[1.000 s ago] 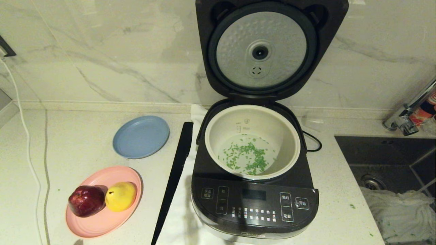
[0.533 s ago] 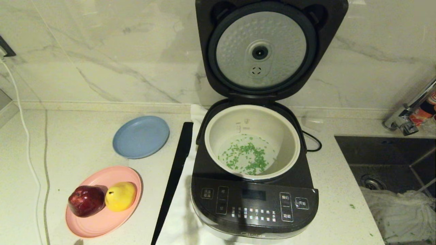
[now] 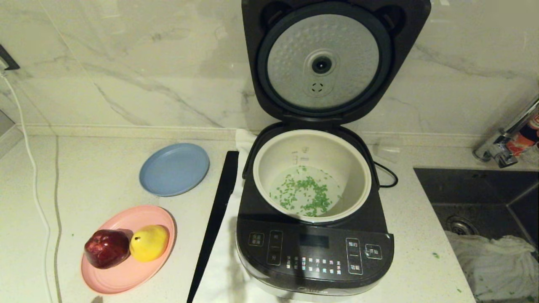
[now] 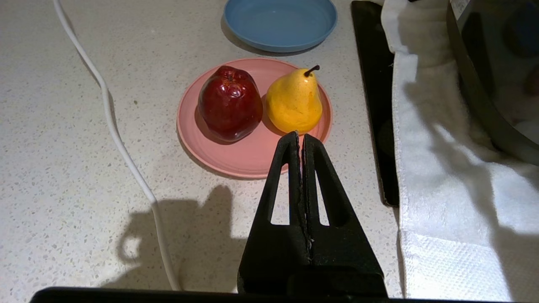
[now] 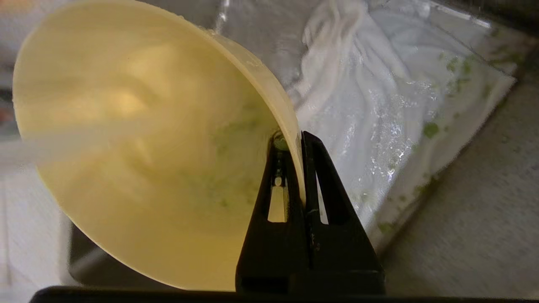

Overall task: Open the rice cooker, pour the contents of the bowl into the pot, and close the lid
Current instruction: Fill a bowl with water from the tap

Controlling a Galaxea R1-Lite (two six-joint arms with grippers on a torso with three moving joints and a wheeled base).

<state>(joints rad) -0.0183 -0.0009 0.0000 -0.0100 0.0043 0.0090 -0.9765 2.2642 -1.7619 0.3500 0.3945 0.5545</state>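
Observation:
The rice cooker (image 3: 313,252) stands mid-counter with its lid (image 3: 324,63) swung fully up, the dimpled silver plate facing me. Its cream pot (image 3: 356,172) holds the green chopped contents (image 3: 305,193) in a little liquid. Neither arm shows in the head view. In the right wrist view my right gripper (image 5: 294,136) is shut on the rim of the pale yellow bowl (image 5: 139,139), which is tilted over the sink and carries only faint green traces. My left gripper (image 4: 300,135) is shut on nothing, low over the counter just short of the pink plate (image 4: 248,158).
A pink plate (image 3: 126,269) with a red apple (image 3: 107,248) and yellow pear (image 3: 149,242) sits front left, a blue plate (image 3: 174,169) behind it. A black strip (image 3: 214,223) and white towel (image 4: 446,168) lie beside the cooker. The sink (image 3: 480,198) with a white cloth (image 3: 492,261) is right.
The green bits in the pot have drifted slightly in the liquid. Cooker, lid and plates have not moved.

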